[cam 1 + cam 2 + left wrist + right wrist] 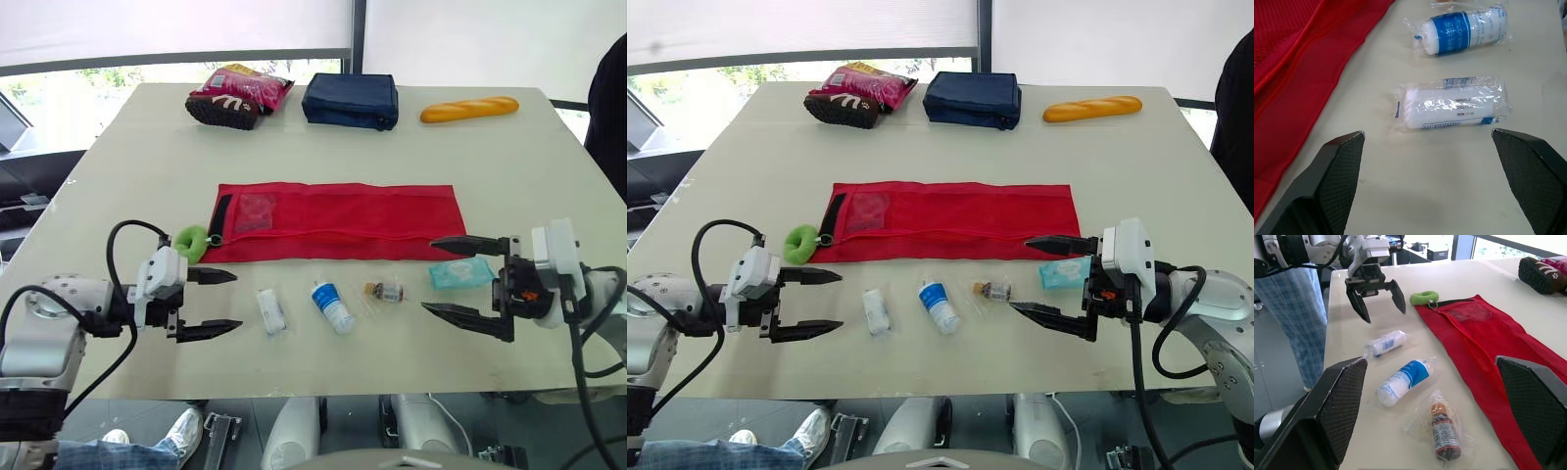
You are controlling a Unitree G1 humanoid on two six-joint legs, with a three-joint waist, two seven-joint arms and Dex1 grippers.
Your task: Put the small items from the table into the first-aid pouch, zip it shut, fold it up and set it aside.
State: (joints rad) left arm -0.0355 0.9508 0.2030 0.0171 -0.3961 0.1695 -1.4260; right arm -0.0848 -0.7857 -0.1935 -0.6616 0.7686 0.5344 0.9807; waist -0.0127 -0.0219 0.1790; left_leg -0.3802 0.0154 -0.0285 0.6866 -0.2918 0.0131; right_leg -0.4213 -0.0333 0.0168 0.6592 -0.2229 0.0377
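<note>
On the near side of the pale worktop (pixel 147 176), the left pincer (pixel 237 301) is spread wide and empty. Just beside it at 3 o'clock lies a white gauze roll in clear wrap (pixel 271 311). Its long axis runs roughly 12-to-6, in line with the jaw gap, so the wrist probably needs a turn to pinch across it. The left arm is nearer. The right pincer (pixel 427 274) is spread too, by a teal wipe packet (pixel 460 272). A red mesh pouch (pixel 333 220) lies flat at 12 o'clock.

An office-like room: a long pale table (pixel 470 166) beside big windows (pixel 118 76) with roller blinds (pixel 176 29).
</note>
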